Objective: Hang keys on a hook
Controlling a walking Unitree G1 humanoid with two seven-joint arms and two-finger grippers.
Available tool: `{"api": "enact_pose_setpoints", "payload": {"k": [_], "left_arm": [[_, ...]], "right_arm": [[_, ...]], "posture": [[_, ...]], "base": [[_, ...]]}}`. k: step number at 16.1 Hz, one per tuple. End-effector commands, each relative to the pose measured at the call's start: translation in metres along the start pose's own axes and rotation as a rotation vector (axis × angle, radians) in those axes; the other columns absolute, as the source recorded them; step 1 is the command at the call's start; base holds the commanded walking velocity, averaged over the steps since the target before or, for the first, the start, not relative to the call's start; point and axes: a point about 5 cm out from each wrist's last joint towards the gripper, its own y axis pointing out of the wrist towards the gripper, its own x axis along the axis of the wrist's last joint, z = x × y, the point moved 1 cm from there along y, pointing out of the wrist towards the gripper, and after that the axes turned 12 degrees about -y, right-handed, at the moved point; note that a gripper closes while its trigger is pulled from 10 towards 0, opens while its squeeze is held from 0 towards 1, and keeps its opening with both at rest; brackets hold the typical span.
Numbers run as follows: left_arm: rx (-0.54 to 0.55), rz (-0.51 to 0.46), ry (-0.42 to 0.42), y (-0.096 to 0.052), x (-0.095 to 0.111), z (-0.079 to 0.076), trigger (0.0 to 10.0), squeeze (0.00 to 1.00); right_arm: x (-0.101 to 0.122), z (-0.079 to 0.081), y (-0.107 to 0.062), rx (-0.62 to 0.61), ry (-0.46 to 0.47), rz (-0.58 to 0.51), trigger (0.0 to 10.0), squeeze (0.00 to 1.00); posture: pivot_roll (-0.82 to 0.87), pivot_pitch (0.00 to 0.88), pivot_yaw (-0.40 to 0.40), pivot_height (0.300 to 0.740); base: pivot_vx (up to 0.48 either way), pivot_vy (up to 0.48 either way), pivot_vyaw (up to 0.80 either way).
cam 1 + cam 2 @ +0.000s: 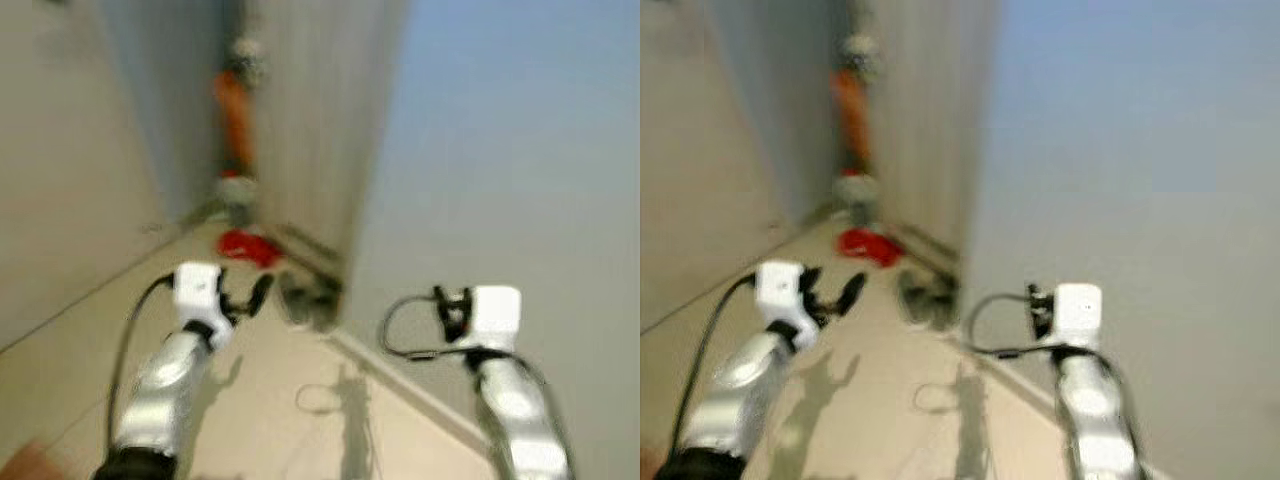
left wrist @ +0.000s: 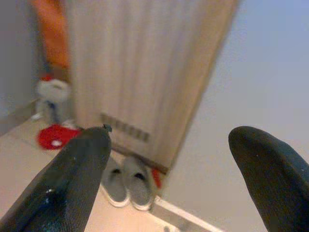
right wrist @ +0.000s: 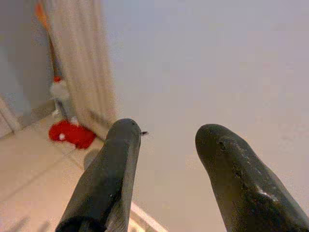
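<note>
— How are the grippers held?

— The left gripper (image 2: 166, 159) is raised over the pale floor (image 1: 270, 400) with its fingers spread wide and nothing between them. The right gripper (image 3: 166, 145) is held beside the plain wall (image 1: 500, 150), its fingers likewise parted and empty.

— Where are the keys and the hook?

— Neither can be made out; the head views are blurred.

— What is seen ahead?

— A pair of grey slippers (image 2: 126, 181) is set at the foot of a ribbed panel (image 2: 140, 67). A red object (image 1: 248, 246) lies on the floor beyond, near something orange (image 1: 233, 118).
</note>
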Motion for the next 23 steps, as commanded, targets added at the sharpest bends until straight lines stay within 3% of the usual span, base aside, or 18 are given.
{"api": "enact_pose_setpoints", "payload": {"k": [1,3,4,6,9,12,14,17,20,22,23], "left_arm": [[-0.012,0.040,0.030,-0.005,-0.009,-0.001,10.0,0.00],[-0.048,0.125,0.155,-0.016,-0.023,0.002,10.0,0.00],[-0.044,0.150,0.156,-0.016,-0.030,0.006,10.0,0.00],[-0.007,0.145,0.100,-0.012,-0.034,0.014,10.0,0.00],[0.046,0.070,0.036,-0.008,-0.031,0.028,10.0,0.00],[0.076,0.158,0.007,-0.009,-0.051,0.045,10.0,0.00],[0.127,0.261,-0.016,-0.018,-0.073,0.049,10.0,0.00],[0.121,0.294,-0.029,-0.018,-0.077,0.051,10.0,0.00],[0.052,0.212,-0.022,-0.009,-0.067,0.040,10.0,0.00],[0.075,0.131,-0.036,-0.011,-0.058,0.046,10.0,0.00],[0.097,0.118,-0.049,-0.012,-0.057,0.050,10.0,0.00]], "right_arm": [[0.000,-0.011,-0.007,-0.032,-0.027,-0.011,10.0,0.00],[-0.008,-0.017,-0.025,-0.012,-0.075,0.017,10.0,0.00],[-0.014,-0.020,-0.032,-0.015,-0.081,0.040,10.0,0.00],[-0.018,-0.021,-0.035,-0.040,-0.063,0.043,10.0,0.00],[-0.020,-0.010,-0.029,-0.046,-0.024,0.040,10.0,0.00],[-0.017,-0.012,-0.022,-0.052,-0.023,0.030,10.0,0.00],[-0.019,-0.019,-0.020,-0.064,-0.023,0.036,10.0,0.00],[-0.026,-0.027,-0.019,-0.092,-0.027,0.047,10.0,0.00],[-0.027,-0.029,-0.022,-0.124,-0.022,0.039,10.0,0.00],[-0.031,-0.037,-0.031,-0.220,0.047,0.025,10.0,0.00],[-0.032,-0.042,-0.034,-0.257,0.028,0.022,10.0,0.00]], "posture": [[-0.01,0.000,0.003,0.740],[-0.01,0.000,0.000,0.740],[-0.01,0.000,0.002,0.740],[-0.02,0.000,0.010,0.740],[-0.02,0.000,0.020,0.740],[-0.03,0.000,0.023,0.740],[-0.04,0.000,0.027,0.740],[-0.06,0.000,0.042,0.740],[-0.08,0.000,0.055,0.740],[-0.09,0.000,0.060,0.740],[-0.09,0.000,0.061,0.740]], "base": [[-0.311,0.368,-0.73],[-0.304,0.375,-0.73],[-0.311,0.368,-0.73],[0.000,0.000,-0.73],[0.000,0.000,-0.73],[0.000,0.000,-0.73],[0.000,-0.454,-0.73],[0.000,-0.441,-0.70],[0.000,-0.434,-0.70],[0.131,-0.368,-0.70],[0.000,0.000,-0.70]]}}
